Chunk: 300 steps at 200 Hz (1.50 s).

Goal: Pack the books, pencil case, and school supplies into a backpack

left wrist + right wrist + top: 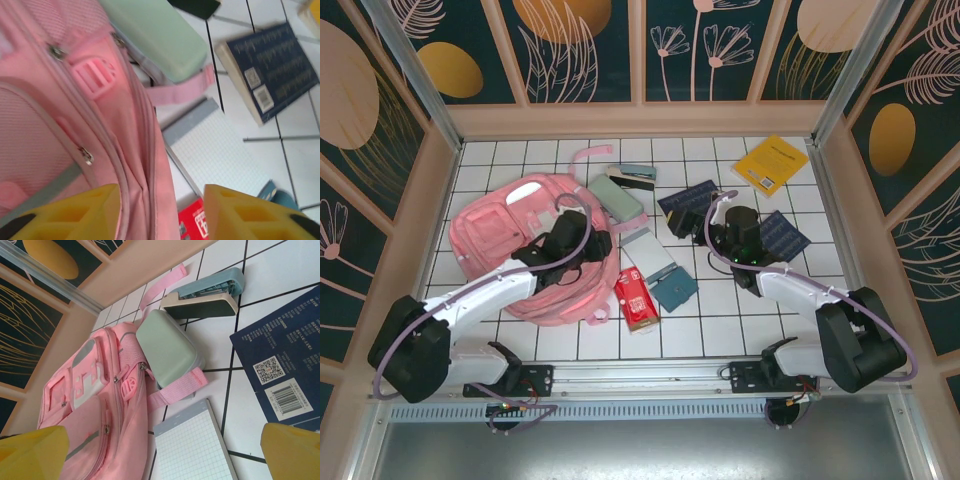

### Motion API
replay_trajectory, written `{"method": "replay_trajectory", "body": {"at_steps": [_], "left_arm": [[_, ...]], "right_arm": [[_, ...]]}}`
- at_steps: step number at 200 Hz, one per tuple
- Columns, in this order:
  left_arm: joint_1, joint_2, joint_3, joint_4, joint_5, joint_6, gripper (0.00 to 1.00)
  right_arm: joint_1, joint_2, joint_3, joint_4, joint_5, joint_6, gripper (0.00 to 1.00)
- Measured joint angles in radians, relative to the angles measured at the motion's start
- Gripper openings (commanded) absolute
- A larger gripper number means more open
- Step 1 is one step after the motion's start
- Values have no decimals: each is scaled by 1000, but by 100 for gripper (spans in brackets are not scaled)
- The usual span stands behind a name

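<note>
Top external view: the backpack (505, 225) lies flat on the counter (570, 338), directly under the left tool (578, 242). In the left wrist view the left tool's jaws stand part-way apart astride a zippered fabric ridge, and no pinch is evident. The backpack is judged soft, limp and bulky. It should be taken by a fold beside the zipper or by a strap, since the panel would sag.

The right tool (167, 440) is fully released and grasps nothing.

- Books: one navy book (285, 360) lies just right of the right tool, the other navy book (782, 235) is beside its wrist, and the yellow book (772, 163) lies well beyond it. They are judged thin, flat and slick, so an overhanging edge is needed.
- Silver-grey pad (192, 447): to the left of the right tool, stiff and flat.
- Pencil case (167, 347): ahead of the right tool, touching the backpack's side, with a pink strap across it. It looks light and squashy and should be gripped across its narrow width.
- Stapler (205, 295): farther ahead, rigid, best gripped across the body.
- Red packet (637, 297) and teal square (675, 290): between the two tools. Both are light and lie low.
</note>
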Motion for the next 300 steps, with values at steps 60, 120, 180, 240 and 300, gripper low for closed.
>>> {"method": "replay_trajectory", "body": {"at_steps": [60, 120, 180, 240, 300], "left_arm": [[-138, 238, 116, -118, -142, 69, 51], [-187, 378, 200, -219, -295, 101, 0], [-218, 233, 188, -314, -410, 121, 0], [-218, 0, 97, -348, -454, 180, 0], [-218, -134, 44, -359, -454, 233, 0]], "right_arm": [[0, -6, 0, -5, 2, 0, 99], [5, -49, -2, 4, -2, -11, 99], [61, -72, -84, 124, 46, -35, 98], [91, 76, 44, 112, 14, -64, 84], [165, 378, 287, 156, -64, 32, 53]]}}
